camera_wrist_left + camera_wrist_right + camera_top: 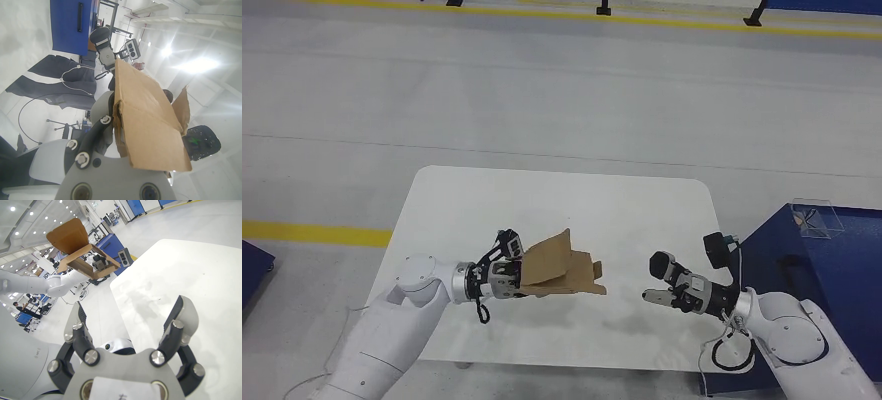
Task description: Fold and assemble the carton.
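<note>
Brown cardboard carton (560, 265), half-formed with flaps splayed, is clamped at one edge in the left hand (506, 273), raised over the white bench (542, 200). Well apart from it hangs the right hand (130, 304), fingers spread wide, holding nothing.

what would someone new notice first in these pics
The brown carton stands out: half-folded with its flaps splayed, it is held in the air by the left hand over the near part of the white table. The right hand hangs open and empty off to the side, apart from the carton.
</note>
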